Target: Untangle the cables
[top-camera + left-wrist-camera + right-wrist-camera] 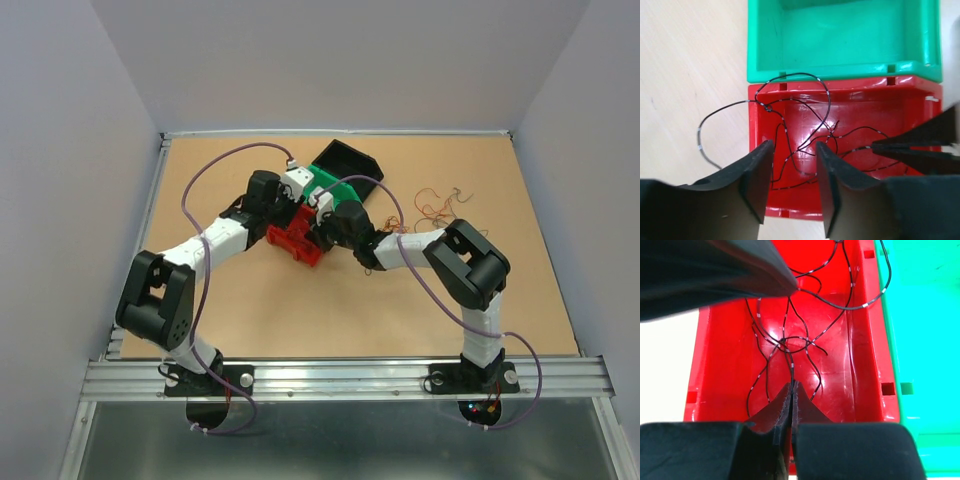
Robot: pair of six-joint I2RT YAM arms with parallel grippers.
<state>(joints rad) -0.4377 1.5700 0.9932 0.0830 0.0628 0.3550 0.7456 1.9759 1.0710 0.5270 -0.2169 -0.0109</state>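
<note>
Cables (828, 102) — dark tangle lying in red bin (880, 107) | right gripper (791, 387): closed tight, pinching one strand that runs toward 12 o'clock | left gripper (793, 145): half open, empty — loops right under its jaws, likely the nearer arm for the next grab.

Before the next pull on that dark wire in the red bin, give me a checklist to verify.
1. Right claw shut on the dark wire: ok.
2. Left claw open: ok.
3. Wire untangled: not ok, strands cross in the red bin.
4. Wire all inside the bin: not ok, a loop sticks up past the rim.
5. Left claw clear of the wire: cannot tell.
</note>
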